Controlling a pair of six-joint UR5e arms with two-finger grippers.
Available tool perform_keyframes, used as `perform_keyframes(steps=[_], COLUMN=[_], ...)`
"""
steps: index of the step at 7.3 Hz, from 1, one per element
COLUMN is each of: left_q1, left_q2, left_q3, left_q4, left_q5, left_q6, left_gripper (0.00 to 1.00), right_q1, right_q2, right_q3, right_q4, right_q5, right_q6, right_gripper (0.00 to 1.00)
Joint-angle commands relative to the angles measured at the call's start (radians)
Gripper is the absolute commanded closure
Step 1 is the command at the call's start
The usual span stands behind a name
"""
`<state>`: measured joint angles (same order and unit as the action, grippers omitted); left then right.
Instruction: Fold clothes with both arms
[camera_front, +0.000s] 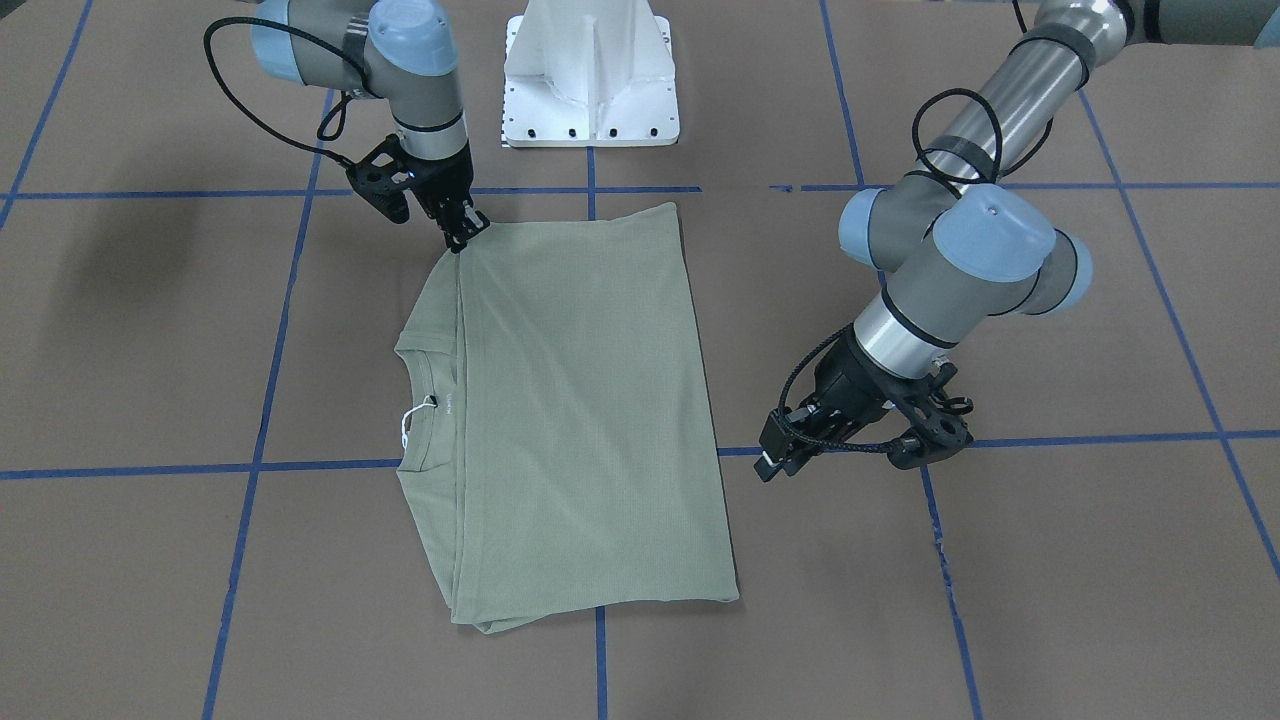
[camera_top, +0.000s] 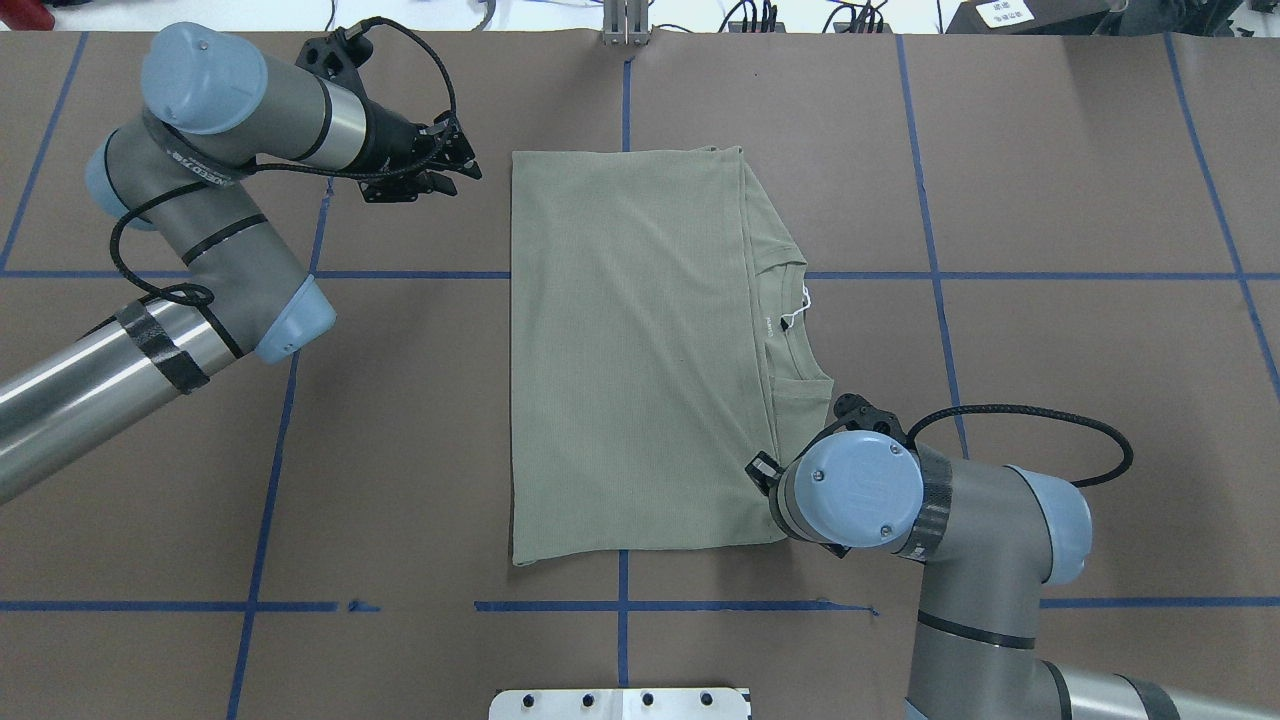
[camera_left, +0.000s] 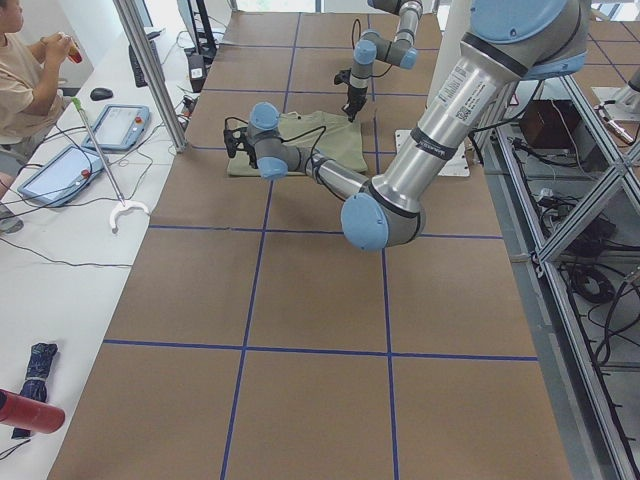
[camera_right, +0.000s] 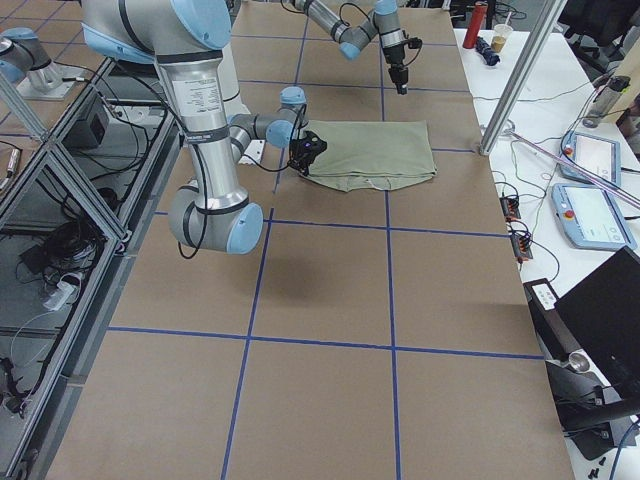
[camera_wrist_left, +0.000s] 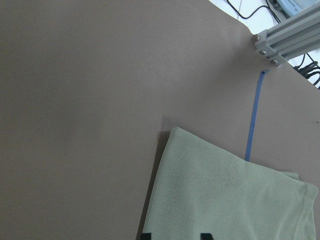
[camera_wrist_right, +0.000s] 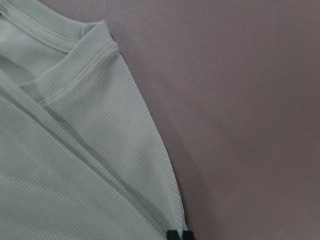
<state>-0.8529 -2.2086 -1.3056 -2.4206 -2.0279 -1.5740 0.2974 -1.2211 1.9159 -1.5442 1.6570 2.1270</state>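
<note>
Folding stage: shirt lies doubled into a neat rectangle; I judge the task well along, with perhaps one more fold left.
Counter: brown; the shirt lies flat at the centre of the overhead view, with its collar towards the frame's right.
Shirt handling: likely soft, light and limp knit; the layers may slide on each other. Best taken at the corners or hem, pinching every layer.
Left claw: upper left of the overhead view, fingers apart and empty, just beside the shirt's corner without touching it.
Right claw: upper left of the front view, fingers almost together, apparently pinching the shirt's shoulder-side corner.
Tag: white, at the collar.
</note>
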Motion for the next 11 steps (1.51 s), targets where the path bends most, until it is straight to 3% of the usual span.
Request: perform_keyframes(steps=[1,4,6,7,9,11], left_q1=[0.002,0.127,0.292,0.392,0.579,0.589], left_q2=[0.0,0.083,0.22,0.274,0.306,0.306], left_q3=[-0.006,-0.224,-0.52,-0.602,-0.591,-0.529], left_q4=[0.005,0.053,0.217,0.291,0.311,0.322], left_q5=[-0.003,0.011,0.107,0.179,0.329,0.337], left_q6=[-0.012,-0.237,-0.286,-0.308,-0.371,-0.371], left_gripper=[0.56,0.56,0.56,0.54,0.54,0.53], right_q1=[-0.003,-0.001,-0.001,-0.001,-0.001,0.0], right_q2=[-0.005,-0.002,-0.002,0.0,-0.003,-0.002], right_q3=[0.037,0.058,0.069,0.072,0.071,0.071], right_q4=[-0.001,-0.004,-0.01,-0.011,-0.011,-0.011], right_q5=[0.004,0.017,0.018,0.02,0.02,0.017], right_q6=[-0.016,-0.031,-0.061,-0.061,-0.061,-0.061], right_gripper=[1.0,1.0,1.0,1.0,1.0,1.0])
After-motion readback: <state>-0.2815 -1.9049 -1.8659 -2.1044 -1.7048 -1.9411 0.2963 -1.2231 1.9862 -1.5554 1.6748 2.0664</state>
